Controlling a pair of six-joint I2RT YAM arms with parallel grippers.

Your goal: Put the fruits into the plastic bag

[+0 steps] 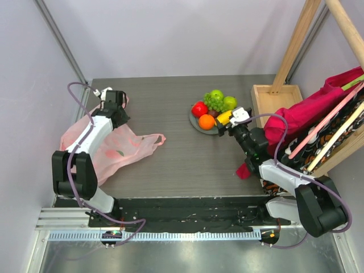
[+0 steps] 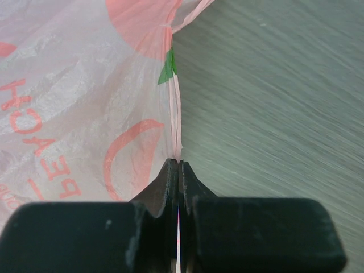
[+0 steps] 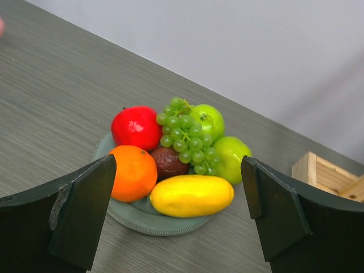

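- A grey plate is seen on a dark wood-grain table.
- A red apple is set at back left, with an orange before it and a yellow mango at the near rim.
- A grape bunch is draped beside the green apples, and a dark plum is wedged in the middle.
- The right gripper is spread wide, with nothing gripped.
- The corner of a wooden box is noted at the right edge.

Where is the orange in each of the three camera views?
Top view: the orange sits right of centre, on the near side of the plate.
Left wrist view: not in it.
Right wrist view: left of centre, low in the picture.
Shared landmark: the red apple next to it, in the top and right wrist views.
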